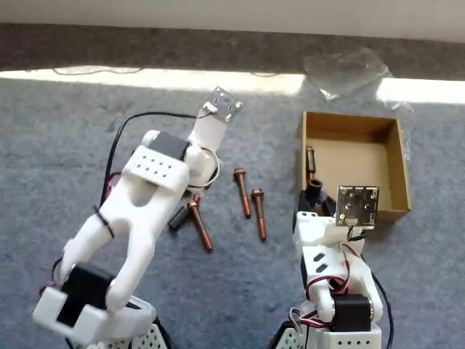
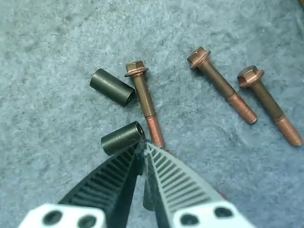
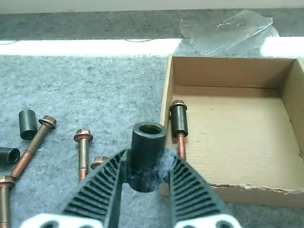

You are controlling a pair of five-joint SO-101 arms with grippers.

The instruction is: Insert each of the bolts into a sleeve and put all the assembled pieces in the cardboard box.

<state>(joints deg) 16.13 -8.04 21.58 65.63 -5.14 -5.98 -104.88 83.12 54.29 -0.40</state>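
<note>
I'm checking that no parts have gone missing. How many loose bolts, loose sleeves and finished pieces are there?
Loose bolts: 4
Loose sleeves: 4, one held by the right gripper
Assembled piece, in the cardboard box: 1
Total: 9

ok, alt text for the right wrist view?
The right gripper holds a dark sleeve upright at the edge of the cardboard box; one sleeved bolt lies inside. Loose bolts and two more sleeves lie on grey carpet.
</note>
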